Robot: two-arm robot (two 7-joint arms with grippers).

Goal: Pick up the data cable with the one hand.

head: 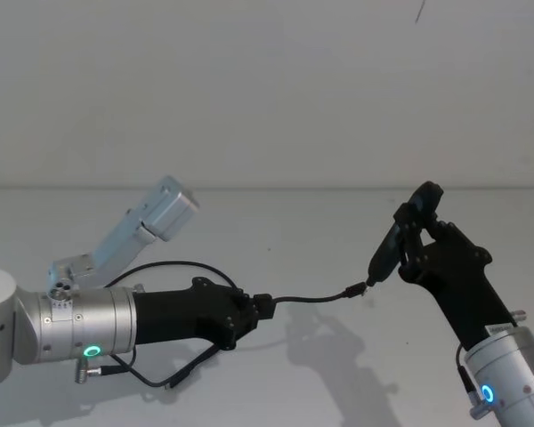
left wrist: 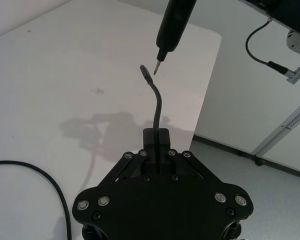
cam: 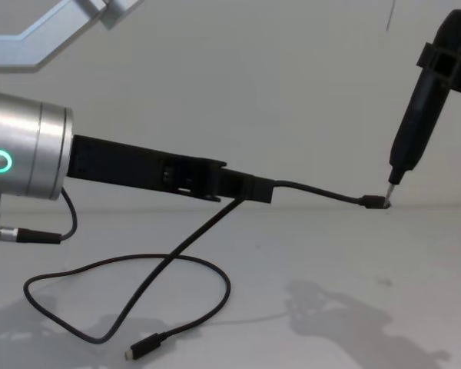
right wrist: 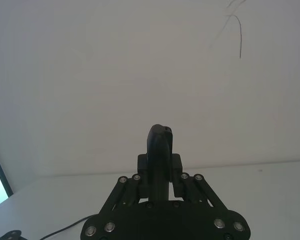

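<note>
While the right gripper (head: pixel 416 229) is clamping a pen tool (head: pixel 385 253), the left gripper (head: pixel 260 309) is pinching the cable (head: pixel 313 299), its plug (head: pixel 356 289) near the pen's tip.

The white table (cam: pixel 346 246) carries only the slack loop and free plug of the black data cable (cam: pixel 228 290).

The head camera looks down, the chest camera sideways and nearer; both share the data cable (head: pixel 311 300).
</note>
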